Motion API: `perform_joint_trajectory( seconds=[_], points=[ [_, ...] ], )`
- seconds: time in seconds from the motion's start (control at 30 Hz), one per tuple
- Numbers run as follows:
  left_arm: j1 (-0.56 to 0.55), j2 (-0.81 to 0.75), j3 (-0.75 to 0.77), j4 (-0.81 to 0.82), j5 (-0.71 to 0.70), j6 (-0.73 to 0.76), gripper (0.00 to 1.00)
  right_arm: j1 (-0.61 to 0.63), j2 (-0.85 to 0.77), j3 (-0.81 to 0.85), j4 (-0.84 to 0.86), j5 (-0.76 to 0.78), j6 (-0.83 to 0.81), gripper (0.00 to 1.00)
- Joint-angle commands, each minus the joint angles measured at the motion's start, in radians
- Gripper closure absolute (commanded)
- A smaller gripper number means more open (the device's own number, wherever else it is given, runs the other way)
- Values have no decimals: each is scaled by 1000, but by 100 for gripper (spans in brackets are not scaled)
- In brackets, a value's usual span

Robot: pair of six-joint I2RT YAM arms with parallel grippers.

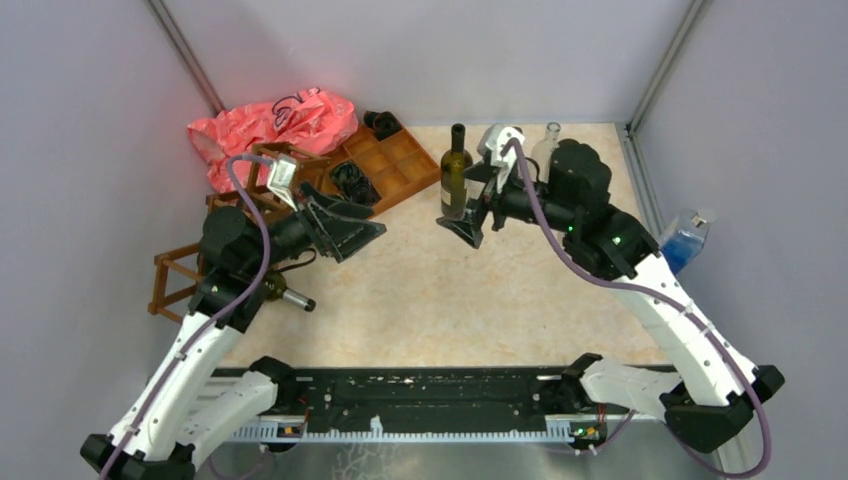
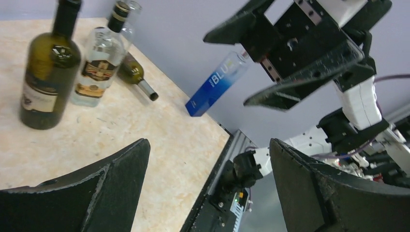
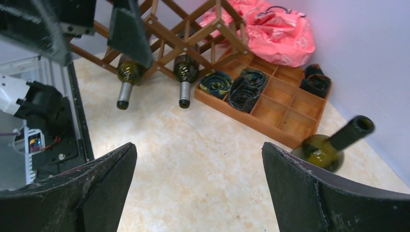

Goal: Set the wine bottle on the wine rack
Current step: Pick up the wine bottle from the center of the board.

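Observation:
A dark green wine bottle (image 1: 457, 175) stands upright on the table toward the back; the left wrist view has it at the far left (image 2: 48, 67). My right gripper (image 1: 470, 207) hangs open right beside it, with nothing between the fingers (image 3: 198, 147). The bottle's neck and shoulder (image 3: 333, 145) show just outside the right-hand finger. The dark wooden wine rack (image 1: 175, 280) stands at the left, partly hidden by my left arm; the right wrist view shows two bottles lying in its cells (image 3: 179, 34). My left gripper (image 1: 365, 240) is open and empty (image 2: 209, 145), raised over the table right of the rack.
An orange-brown compartmented tray (image 1: 395, 160) with dark rolled items sits behind the rack, next to a pink plastic bag (image 1: 270, 125). A clear bottle (image 2: 99, 63) and a lying green bottle (image 2: 138, 77) are behind the wine bottle. A blue bottle (image 1: 688, 235) leans at the right wall.

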Motion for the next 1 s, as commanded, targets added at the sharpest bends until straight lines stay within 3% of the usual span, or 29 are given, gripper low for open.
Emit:
perform_joint_trajectory(
  seconds=[0.0,0.1,0.33,0.57,0.7,0.83,0.97],
  points=[
    [-130,-13,-39,92,-73,19,1,-51,-82,-18,11,43,50,1],
    [-242,-16,-118,180,-125,-9,1,-63,-157,-102,71,50,55,2],
    [-566,22,-224,284,-357,117,1,-187,-306,-251,179,-53,245,2],
    [-785,164,-308,678,-418,272,1,-243,-363,-251,183,-102,402,2],
    [-840,298,-246,784,-479,382,1,-243,-350,-243,232,-145,513,2],
    [-841,471,-190,932,-611,361,1,-241,-343,-290,404,-193,659,2],
    [-841,652,-87,1043,-590,320,1,-241,-344,-299,436,-173,684,2]
  ],
)
